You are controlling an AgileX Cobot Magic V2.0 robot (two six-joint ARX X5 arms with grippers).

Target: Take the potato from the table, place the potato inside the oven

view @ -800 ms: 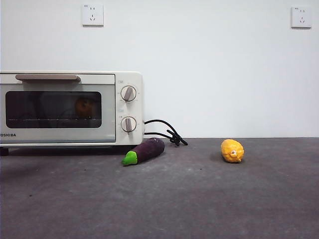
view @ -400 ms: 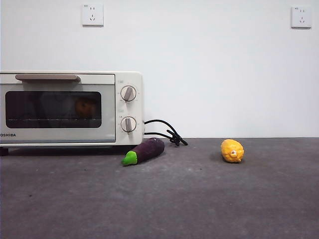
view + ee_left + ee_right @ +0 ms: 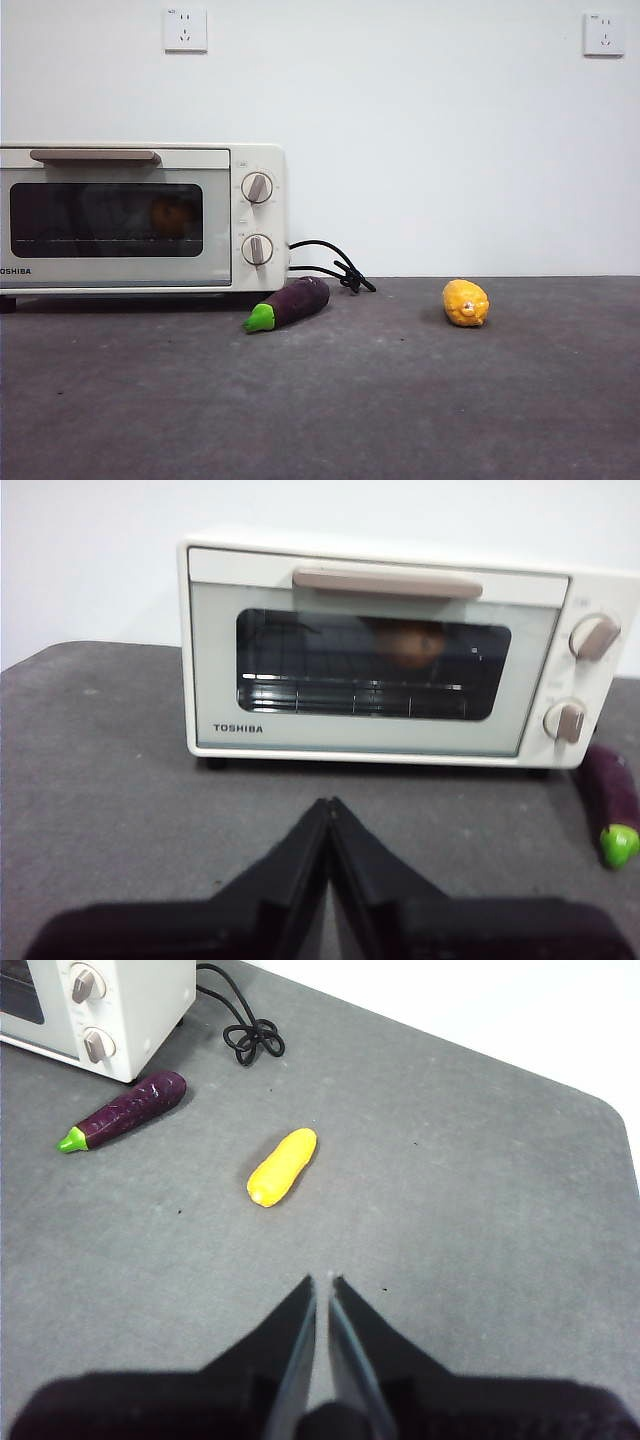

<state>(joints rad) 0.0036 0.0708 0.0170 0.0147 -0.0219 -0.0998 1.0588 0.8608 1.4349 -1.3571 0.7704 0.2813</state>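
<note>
The cream-white oven (image 3: 140,218) (image 3: 380,645) stands at the left of the table (image 3: 400,400) with its glass door closed. Behind the dark glass the orange-tan potato (image 3: 170,215) (image 3: 408,643) shows dimly on the rack. My left gripper (image 3: 330,805) is shut and empty, hanging in front of the oven door, well apart from it. My right gripper (image 3: 322,1280) is shut and empty too, high above the table's right half. Neither gripper shows in the front view.
A purple eggplant (image 3: 290,303) (image 3: 125,1110) with a green cap lies just in front of the oven's right corner. A long yellow squash-like vegetable (image 3: 466,302) (image 3: 282,1166) lies further right. The oven's black cord (image 3: 335,265) (image 3: 240,1020) coils behind the eggplant.
</note>
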